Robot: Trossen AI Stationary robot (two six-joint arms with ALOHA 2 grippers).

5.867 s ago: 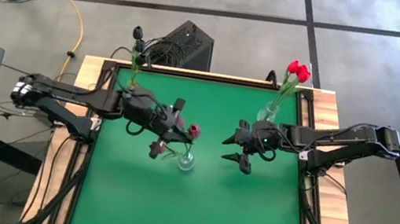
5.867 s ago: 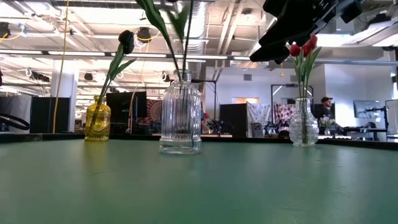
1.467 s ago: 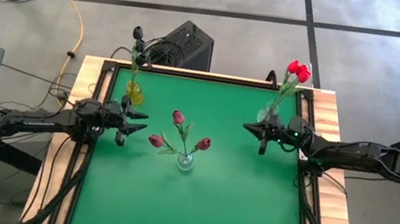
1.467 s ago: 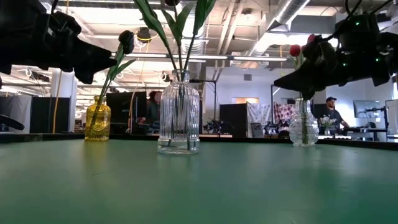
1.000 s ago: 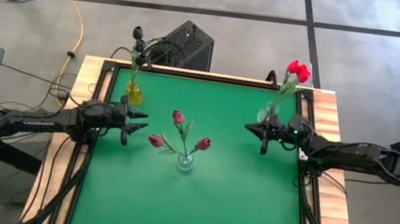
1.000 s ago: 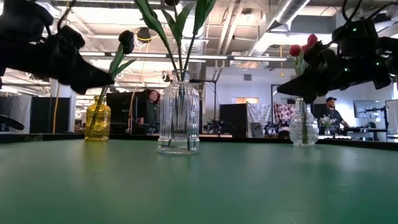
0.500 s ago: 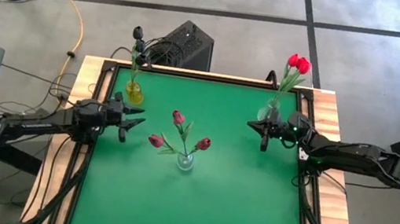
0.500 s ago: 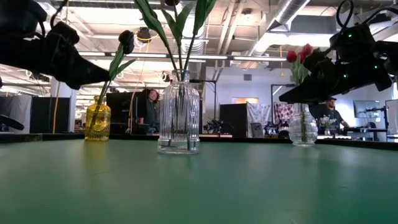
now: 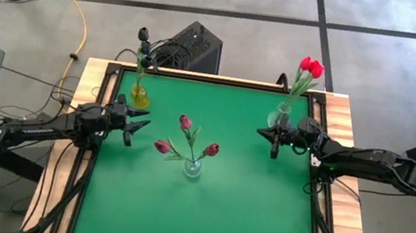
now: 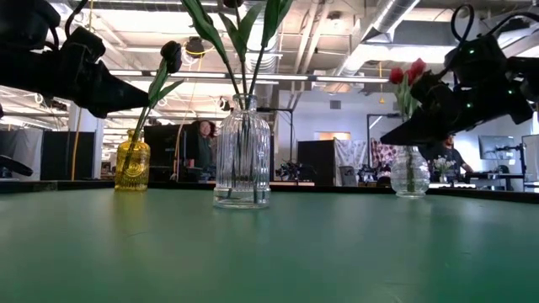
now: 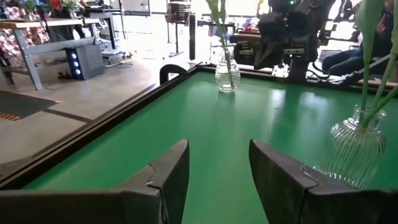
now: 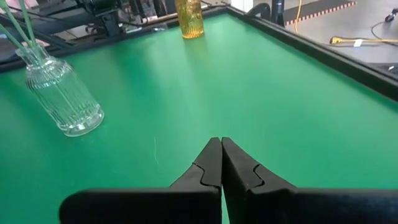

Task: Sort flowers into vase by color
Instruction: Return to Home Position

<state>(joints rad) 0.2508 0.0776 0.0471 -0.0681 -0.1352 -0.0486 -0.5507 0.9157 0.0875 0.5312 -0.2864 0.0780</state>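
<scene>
Presently, nearest the front edge of the table (image 9: 216, 225), the ribbed clear vase (image 9: 193, 167) is standing upright at mid-table. It is holding three pinkish-crimson tulips (image 9: 185, 121). Their stems are leaning on the narrow neck, so the heads are fanning apart above it.

Farther back, the two arms are hanging low over the table, one at each side, both well apart from the ribbed clear vase. The left gripper (image 11: 217, 152) is hovering near the left edge with its fingers spread and nothing between them. The right gripper (image 12: 221, 146) is hovering near the right edge with its fingers pressed together, also carrying nothing. This spacing is judged deliberate, since it is keeping the arms clear of the tall stems.

At the far edge, the yellow vase (image 9: 139, 98) is standing in the left corner and is holding the near-black tulips (image 9: 144, 37). The small clear vase (image 9: 280, 116) is standing in the right corner, just beside the right arm, and is holding the bright red tulips (image 9: 310, 66).

No loose flower is lying on the table. Each colour is occupying its own vase, so the sorting is judged complete, with only the parking of the arms remaining.
</scene>
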